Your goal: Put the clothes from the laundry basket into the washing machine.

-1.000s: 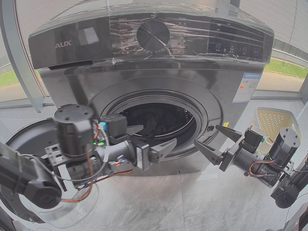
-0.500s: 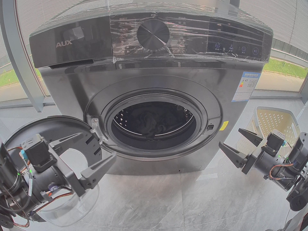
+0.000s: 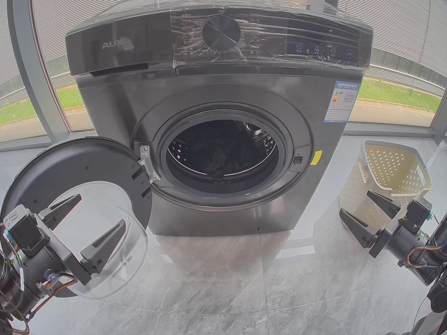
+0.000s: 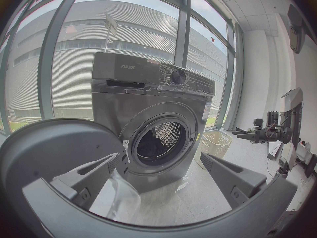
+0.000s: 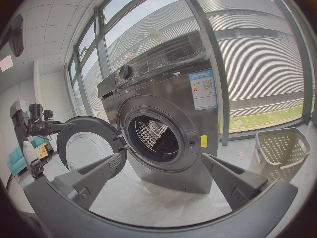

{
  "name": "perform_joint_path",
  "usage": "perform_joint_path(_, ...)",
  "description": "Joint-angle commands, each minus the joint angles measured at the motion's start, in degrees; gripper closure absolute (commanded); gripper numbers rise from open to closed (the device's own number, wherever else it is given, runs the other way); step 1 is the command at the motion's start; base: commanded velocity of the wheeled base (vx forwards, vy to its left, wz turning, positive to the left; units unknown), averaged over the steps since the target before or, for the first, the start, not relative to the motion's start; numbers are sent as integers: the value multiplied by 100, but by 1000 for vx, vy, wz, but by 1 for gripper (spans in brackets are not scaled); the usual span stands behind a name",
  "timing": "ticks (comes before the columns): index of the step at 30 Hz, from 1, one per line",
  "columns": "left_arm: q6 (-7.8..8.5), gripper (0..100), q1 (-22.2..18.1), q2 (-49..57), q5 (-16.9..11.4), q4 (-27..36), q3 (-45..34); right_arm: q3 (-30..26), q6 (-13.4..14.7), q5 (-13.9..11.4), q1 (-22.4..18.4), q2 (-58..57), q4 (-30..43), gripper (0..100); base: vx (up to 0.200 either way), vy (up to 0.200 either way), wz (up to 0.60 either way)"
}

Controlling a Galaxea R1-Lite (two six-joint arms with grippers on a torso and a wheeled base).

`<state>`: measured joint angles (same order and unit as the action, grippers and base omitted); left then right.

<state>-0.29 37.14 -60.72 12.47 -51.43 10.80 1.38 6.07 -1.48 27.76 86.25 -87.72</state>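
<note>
The left pincer (image 3: 100, 210) has pulled back from the washing machine (image 3: 219, 84). Head view: both it and the right pincer (image 3: 356, 202) gape, holding nothing. Left wrist view: dark clothes (image 4: 148, 146) sit in the drum ahead. Right wrist view: the laundry basket (image 5: 280, 149) beside looks empty; peek inside before reaching.

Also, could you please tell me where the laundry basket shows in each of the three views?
Head view: laundry basket on the floor right of the washing machine, just behind the right gripper.
Left wrist view: laundry basket on the floor between the machine and the right gripper.
Right wrist view: laundry basket beside the machine, below the window.
Shared landmark: the yellow sticker on the machine's front, on the basket's side.
</note>
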Motion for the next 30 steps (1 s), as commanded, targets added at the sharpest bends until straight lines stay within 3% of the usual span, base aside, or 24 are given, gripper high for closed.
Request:
perform_joint_path(1, 12, 0, -287, 394, -17, 10, -210, -138, -1, 112, 2, -407, 71, 0, -200, 0, 0)
perform_joint_path(7, 12, 0, -999, 904, -245, 19, -518, -138, -256, 253, -183, -1312, 897, 0, -200, 0, 0)
perform_joint_path(13, -15, 0, -1130, 1932, -280, 177, -1080, -138, -528, 350, -491, -2912, 2875, 0, -133, 0, 0)
perform_joint_path(15, -32, 0, -1139, 2346, -263, 696, -1080, -138, -546, 358, -719, -3316, 3314, 0, 0, 0, 0)
perform_joint_path(17, 12, 0, -1254, 3286, -272, 1979, -1080, -138, -651, 358, -1036, -4081, 4026, 0, 0, 0, 0)
perform_joint_path(18, 20, 0, -1289, 3383, -272, 2120, -1080, -138, -660, 358, -1071, -4186, 4123, 0, 0, 0, 0)
perform_joint_path(19, 3, 0, -1596, 3787, -280, 2858, -1080, -138, -695, 350, -1247, -4793, 4562, 0, 0, 0, 0)
perform_joint_path(21, -41, 0, -1834, 4262, -333, 3508, -1080, -138, -686, 341, -1501, -5470, 5125, 0, 0, 0, 0)
perform_joint_path(25, -76, 0, -2132, 5149, -447, 4106, -1080, -138, -686, 332, -1686, -6718, 6215, 0, 0, 0, 0)
perform_joint_path(29, -349, 0, -2554, 5545, -658, 4352, -1080, -138, -695, 332, -1695, -7895, 7603, 0, 0, 0, 0)
perform_joint_path(30, -357, 0, -2563, 5554, -667, 4370, -1080, -138, -695, 332, -1695, -7939, 7665, 0, 0, 0, 0)
